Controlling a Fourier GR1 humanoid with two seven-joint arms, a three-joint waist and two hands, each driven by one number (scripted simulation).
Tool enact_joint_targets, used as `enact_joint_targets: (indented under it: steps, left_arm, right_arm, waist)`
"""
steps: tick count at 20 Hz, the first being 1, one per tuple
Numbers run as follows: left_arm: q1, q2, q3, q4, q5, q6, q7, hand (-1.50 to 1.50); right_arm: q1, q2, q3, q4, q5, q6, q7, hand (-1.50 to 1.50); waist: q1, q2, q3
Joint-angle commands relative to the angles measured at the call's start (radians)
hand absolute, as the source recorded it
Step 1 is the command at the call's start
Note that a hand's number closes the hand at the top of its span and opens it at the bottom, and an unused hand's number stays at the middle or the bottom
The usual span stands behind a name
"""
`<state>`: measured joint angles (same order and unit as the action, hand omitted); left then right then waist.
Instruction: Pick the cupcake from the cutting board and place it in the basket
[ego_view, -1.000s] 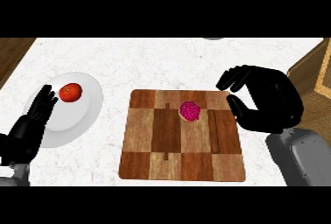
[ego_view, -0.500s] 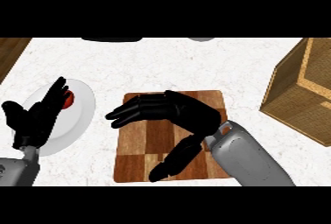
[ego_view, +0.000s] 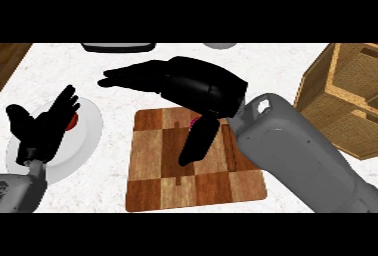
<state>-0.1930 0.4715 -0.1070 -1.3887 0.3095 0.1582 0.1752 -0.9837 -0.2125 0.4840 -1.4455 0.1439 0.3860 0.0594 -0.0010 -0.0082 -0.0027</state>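
Head view. Counter (ego_view: 59, 65): white, speckled, flat. Basket (ego_view: 347, 95): at the right edge, woven tan walls, boxy, open top, well apart from the board.

Cutting board (ego_view: 192, 170): rectangular, checkered light and dark wood blocks, rounded corners, long axis running away from the robot. Right forearm (ego_view: 295, 150): smooth grey shell, crosses the board's right side.

Right hand (ego_view: 196, 90): matte black, hangs over the board's far end, fingers spread and stretched toward the left, thumb pointing down toward the board's middle; not closed on anything visible.

Plate (ego_view: 85, 135): white, round, smooth, just left of the board. Left hand (ego_view: 44, 127): resting over the plate, fingers straight and up, farther from the target than the right.

Cupcake (ego_view: 194, 121): only a pink sliver shows, on the board's far half, directly beneath the right palm at the base of the thumb. Shape and axis hidden; contact cannot be told. Judgement: the fingers must curl down and inward around it, then carry it right to the basket.

Red item (ego_view: 71, 122): small, on the plate, partly behind the left fingers.
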Motion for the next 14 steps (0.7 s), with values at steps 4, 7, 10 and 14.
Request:
enact_joint_targets:
  steps: [4, 7, 10, 14]
  left_arm:
    - [-0.018, -0.001, 0.026, 0.044, 0.001, -0.025, -0.026, 0.0]
    - [-0.037, 0.011, 0.034, 0.03, 0.001, -0.033, 0.006, 0.0]
    - [-0.007, -0.009, 0.012, -0.004, -0.013, -0.025, 0.008, 0.0]
    - [0.02, -0.016, 0.037, -0.003, 0.003, -0.048, -0.006, 0.0]
  right_arm:
    - [-0.271, -0.108, -0.107, 0.108, 0.039, 0.154, 0.256, -1.5]
    - [-0.342, -0.153, -0.134, 0.185, -0.034, 0.33, 0.255, -1.5]
    - [-0.315, -0.153, -0.095, 0.222, -0.065, 0.454, 0.239, -1.5]
    - [-0.279, -0.224, -0.145, 0.267, -0.078, 0.563, 0.133, -1.5]
  waist:
    - [0.003, 0.007, 0.0]
    - [0.004, 0.008, 0.001]
    - [0.005, 0.007, 0.002]
    - [0.009, 0.008, 0.003]
